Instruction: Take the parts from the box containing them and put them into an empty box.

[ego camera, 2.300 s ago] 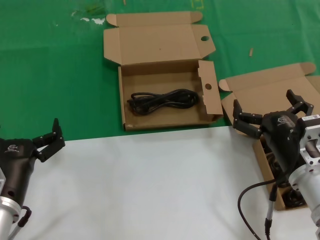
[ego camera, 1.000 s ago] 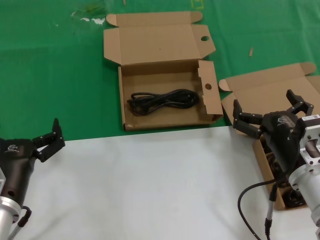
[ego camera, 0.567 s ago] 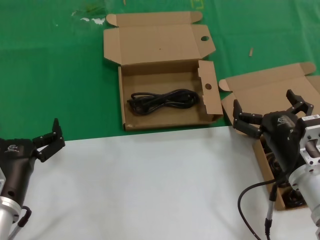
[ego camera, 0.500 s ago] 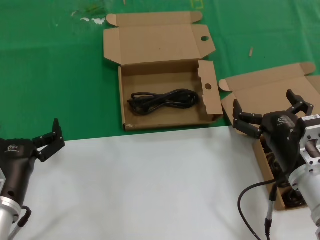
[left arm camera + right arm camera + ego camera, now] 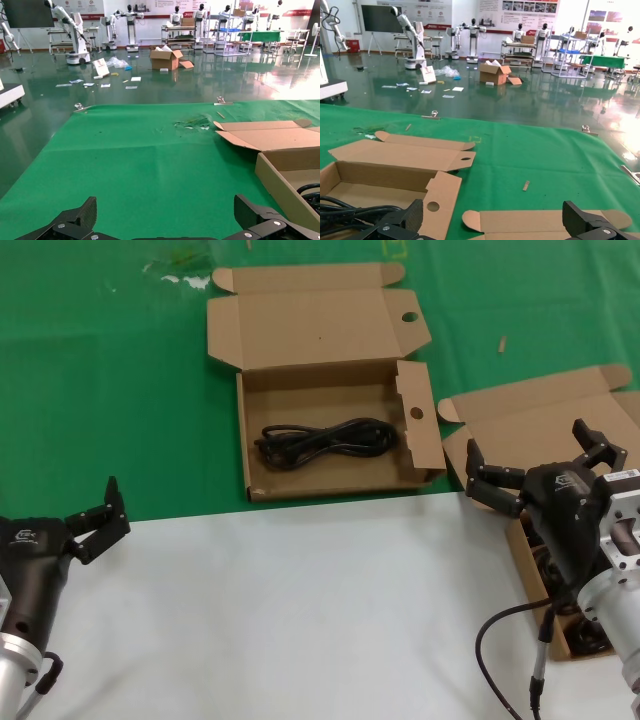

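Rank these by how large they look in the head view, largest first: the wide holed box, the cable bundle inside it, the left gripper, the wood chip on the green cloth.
1. wide holed box
2. left gripper, though it sits nearer the camera, so this place is unsure
3. cable bundle
4. wood chip

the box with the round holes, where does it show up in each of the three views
Head view: the box with the round holes sits upper centre on the green cloth, lid open, a black cable bundle inside.
Left wrist view: the box's corner and lid at the right edge.
Right wrist view: the box at lower left, side-flap hole showing.
Shared landmark: the green cloth.
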